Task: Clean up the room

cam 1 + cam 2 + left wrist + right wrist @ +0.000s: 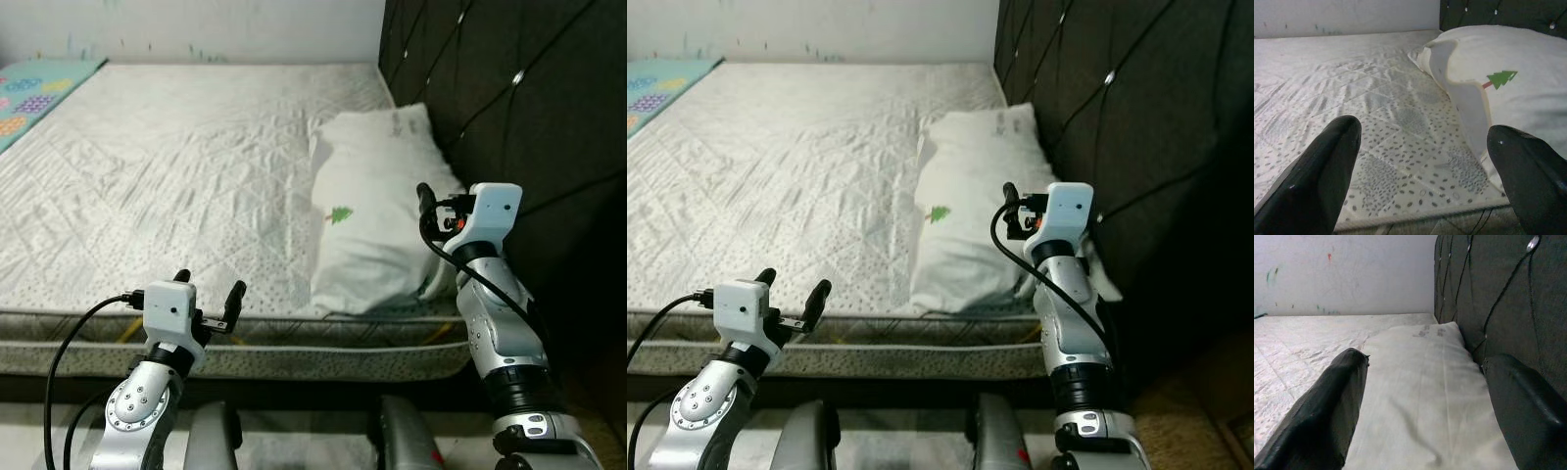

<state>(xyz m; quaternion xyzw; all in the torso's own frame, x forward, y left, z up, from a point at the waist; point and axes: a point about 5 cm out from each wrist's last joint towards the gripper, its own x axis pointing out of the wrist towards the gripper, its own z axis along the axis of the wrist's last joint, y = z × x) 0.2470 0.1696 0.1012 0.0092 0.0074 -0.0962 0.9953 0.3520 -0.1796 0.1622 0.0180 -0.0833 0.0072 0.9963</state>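
Bare mattress (176, 186) ahead of us; our left gripper (208, 294) hovers spread wide at its edge, our right gripper (1420, 406) spread wide above the pillow (377, 211), both empty.

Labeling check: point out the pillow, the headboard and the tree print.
pillow (377, 186): left eye view, on its upper middle.
headboard (509, 88): left eye view, on a dark quilted panel.
tree print (1502, 77): left wrist view, on the green crown.
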